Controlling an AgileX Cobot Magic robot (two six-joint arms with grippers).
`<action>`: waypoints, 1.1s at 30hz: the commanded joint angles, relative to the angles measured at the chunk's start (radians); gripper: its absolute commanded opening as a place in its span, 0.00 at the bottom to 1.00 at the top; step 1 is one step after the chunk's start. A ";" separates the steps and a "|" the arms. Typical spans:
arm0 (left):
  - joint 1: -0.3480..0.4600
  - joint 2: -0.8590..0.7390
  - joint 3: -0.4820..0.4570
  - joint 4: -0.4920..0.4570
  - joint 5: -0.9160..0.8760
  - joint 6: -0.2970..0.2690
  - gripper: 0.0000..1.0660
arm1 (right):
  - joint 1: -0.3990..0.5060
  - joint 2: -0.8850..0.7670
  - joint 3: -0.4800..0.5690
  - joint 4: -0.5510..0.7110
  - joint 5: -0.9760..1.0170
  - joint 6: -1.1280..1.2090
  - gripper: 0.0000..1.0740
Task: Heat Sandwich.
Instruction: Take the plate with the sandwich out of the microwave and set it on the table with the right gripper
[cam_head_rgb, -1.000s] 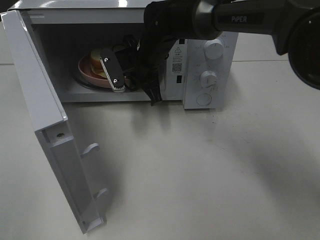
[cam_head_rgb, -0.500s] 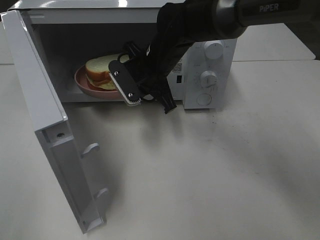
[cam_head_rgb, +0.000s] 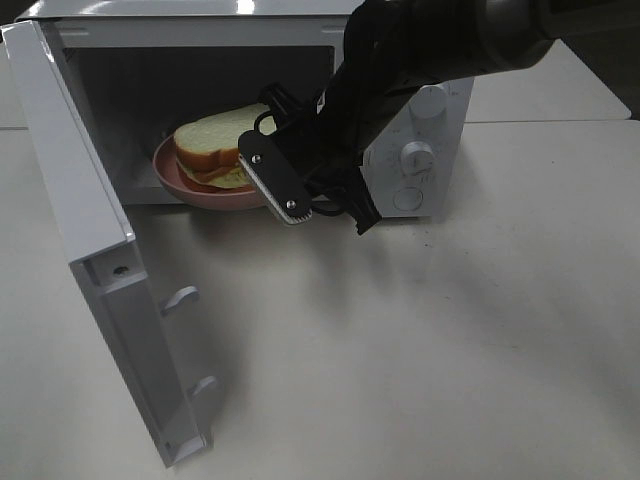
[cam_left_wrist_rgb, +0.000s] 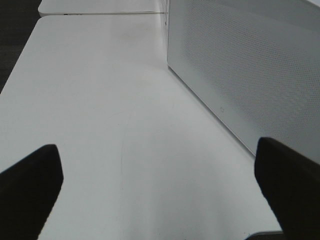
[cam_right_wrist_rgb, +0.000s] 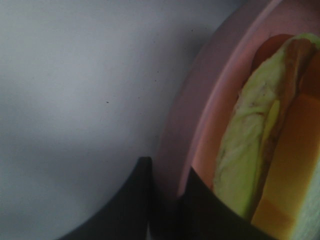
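Note:
The sandwich (cam_head_rgb: 218, 143), white bread with a yellow-green and reddish filling, lies on a round pink plate (cam_head_rgb: 185, 185) at the mouth of the open microwave (cam_head_rgb: 420, 100). My right gripper (cam_head_rgb: 268, 187) is shut on the plate's right rim. In the right wrist view its dark fingers (cam_right_wrist_rgb: 135, 200) pinch the pink rim (cam_right_wrist_rgb: 200, 115), with the sandwich (cam_right_wrist_rgb: 250, 150) just beyond. My left gripper (cam_left_wrist_rgb: 160, 200) is open with nothing between its fingers, low over the table beside the microwave door (cam_left_wrist_rgb: 240, 60). It does not show in the high view.
The microwave door (cam_head_rgb: 90, 250) hangs wide open to the left, reaching out over the table's front. The control panel with two knobs (cam_head_rgb: 415, 155) sits right of the cavity. The right arm crosses in front of the panel.
My right gripper has drawn back out of the cavity toward the front right, and the plate with the sandwich has come along to the opening. The left gripper has not moved.

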 joint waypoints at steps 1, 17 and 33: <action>0.002 -0.030 0.002 -0.009 -0.005 -0.006 0.97 | -0.003 -0.051 0.045 0.008 -0.034 -0.026 0.00; 0.002 -0.030 0.002 -0.009 -0.005 -0.006 0.97 | -0.002 -0.261 0.347 0.085 -0.181 -0.119 0.00; 0.002 -0.030 0.002 -0.009 -0.005 -0.006 0.97 | -0.002 -0.423 0.531 0.085 -0.186 -0.073 0.00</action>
